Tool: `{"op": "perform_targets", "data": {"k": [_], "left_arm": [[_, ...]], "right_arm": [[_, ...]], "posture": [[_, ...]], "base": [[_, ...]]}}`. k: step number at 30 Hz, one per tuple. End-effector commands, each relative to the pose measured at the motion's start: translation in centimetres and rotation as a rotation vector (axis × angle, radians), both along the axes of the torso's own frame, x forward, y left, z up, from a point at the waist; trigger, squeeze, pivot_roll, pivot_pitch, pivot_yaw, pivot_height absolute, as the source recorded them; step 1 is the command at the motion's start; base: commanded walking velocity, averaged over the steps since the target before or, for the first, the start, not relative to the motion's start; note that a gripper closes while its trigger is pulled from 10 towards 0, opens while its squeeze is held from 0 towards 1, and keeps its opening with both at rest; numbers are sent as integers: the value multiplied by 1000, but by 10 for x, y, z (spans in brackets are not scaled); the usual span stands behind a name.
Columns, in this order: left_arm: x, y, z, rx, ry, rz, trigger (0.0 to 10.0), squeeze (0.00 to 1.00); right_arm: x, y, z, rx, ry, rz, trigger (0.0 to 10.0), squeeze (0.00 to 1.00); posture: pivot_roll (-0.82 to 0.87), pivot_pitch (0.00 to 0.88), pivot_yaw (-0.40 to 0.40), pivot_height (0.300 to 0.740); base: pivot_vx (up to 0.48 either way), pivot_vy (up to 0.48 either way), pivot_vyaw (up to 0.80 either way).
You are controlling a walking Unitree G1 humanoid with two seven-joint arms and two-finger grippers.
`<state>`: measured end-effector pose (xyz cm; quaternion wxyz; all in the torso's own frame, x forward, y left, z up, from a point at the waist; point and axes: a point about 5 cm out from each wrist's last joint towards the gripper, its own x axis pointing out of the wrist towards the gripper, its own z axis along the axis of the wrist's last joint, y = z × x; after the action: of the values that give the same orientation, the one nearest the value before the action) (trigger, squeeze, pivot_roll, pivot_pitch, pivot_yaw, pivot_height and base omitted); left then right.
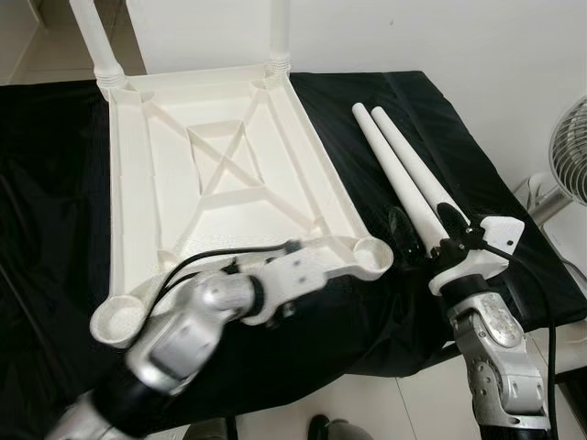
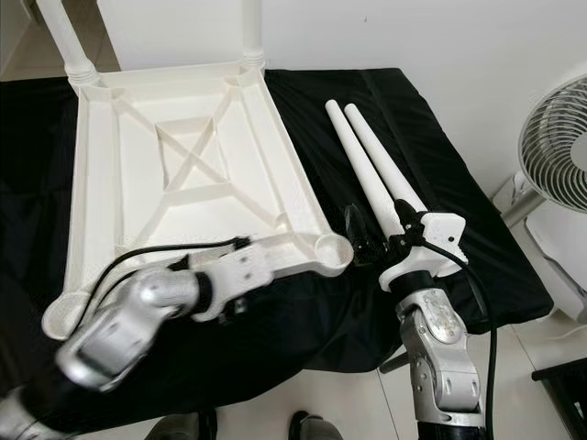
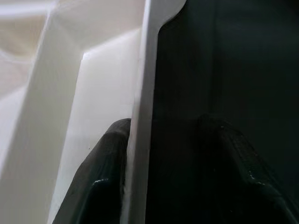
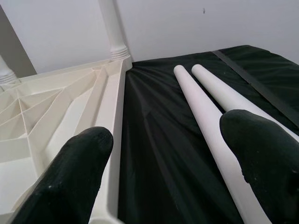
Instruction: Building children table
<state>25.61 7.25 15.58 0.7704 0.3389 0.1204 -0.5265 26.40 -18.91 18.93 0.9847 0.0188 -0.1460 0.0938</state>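
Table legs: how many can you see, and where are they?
4. Two are already screwed upright into the far corners, far-left leg and far-right leg. Two loose legs, and, lie side by side on the black cloth.

Black-draped surface [image 1: 367, 101] carries upturned white tabletop [image 1: 229, 174], two loose white legs [image 1: 404, 174] beside.

I see the table top [image 1: 229, 174] lying upside down on the cloth [image 1: 55, 229], with two legs [image 1: 275, 37] standing up in its far corners and empty sockets at its near corners. Just to the right of the table top, two loose legs [image 1: 404, 174] lie side by side on the cloth, with a narrow gap between them, and further right, off the cloth, stands a fan [image 1: 570, 151]. My left gripper [image 3: 135, 186] straddles the table top's near edge, and my right gripper [image 4: 168, 168] is over the loose legs' near ends.
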Motion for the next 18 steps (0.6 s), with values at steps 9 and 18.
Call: {"op": "perform_targets", "data": {"k": [9, 18], "left_arm": [[-20, 11, -10, 58, 134, -110, 10000, 0], [-32, 17, -3, 38, 155, -117, 10000, 0]], "right_arm": [[3, -5, -2, -5, -1, -13, 10000, 0], [14, -12, -2, -31, 33, -81, 10000, 0]], "posture": [[42, 179, -15, 740], [49, 167, -14, 740]], "base": [[0, 0, 0], [0, 0, 0]]}}
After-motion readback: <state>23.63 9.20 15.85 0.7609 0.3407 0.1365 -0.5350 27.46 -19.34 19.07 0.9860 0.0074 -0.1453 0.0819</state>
